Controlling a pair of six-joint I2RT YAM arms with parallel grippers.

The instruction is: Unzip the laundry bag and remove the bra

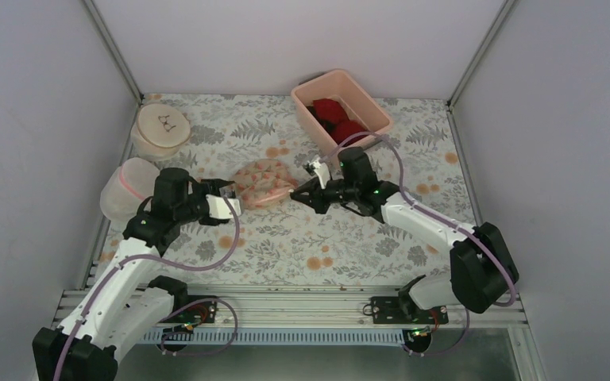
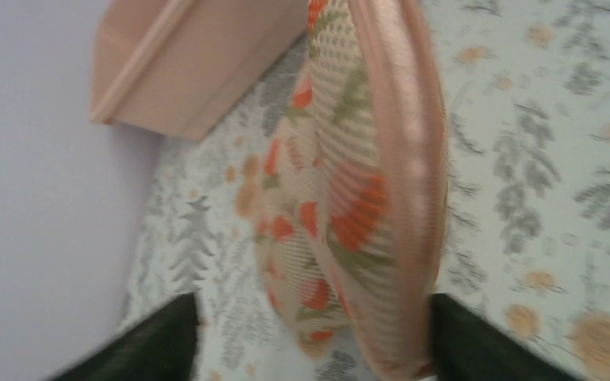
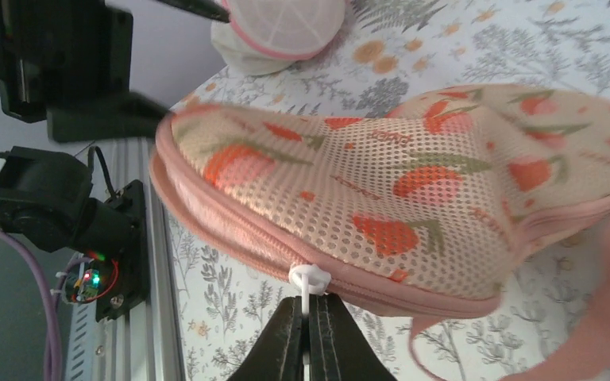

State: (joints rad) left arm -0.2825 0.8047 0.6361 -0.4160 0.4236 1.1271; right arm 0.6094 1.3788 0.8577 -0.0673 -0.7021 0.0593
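Note:
The laundry bag [image 1: 264, 182], cream with orange-red flowers and pink zip trim, is held up above the table between both grippers. My left gripper [image 1: 233, 196] is open, its fingers [image 2: 155, 341] spread wide on either side of the bag's left end [image 2: 349, 198]. My right gripper [image 1: 296, 195] is shut on the white zip pull [image 3: 308, 279] at the bag's pink edge [image 3: 230, 238], fingertips [image 3: 294, 333] pressed together on its tab. The zip line looks closed on both sides of the pull. The bra is hidden; none of it shows.
A pink bin [image 1: 365, 99] with red garments stands at the back right, also seen in the left wrist view [image 2: 191, 63]. A round beige bag [image 1: 163, 127] and a white mesh dome bag [image 1: 131, 186] stand at the left. The bag's pink strap [image 3: 604, 317] hangs above the table.

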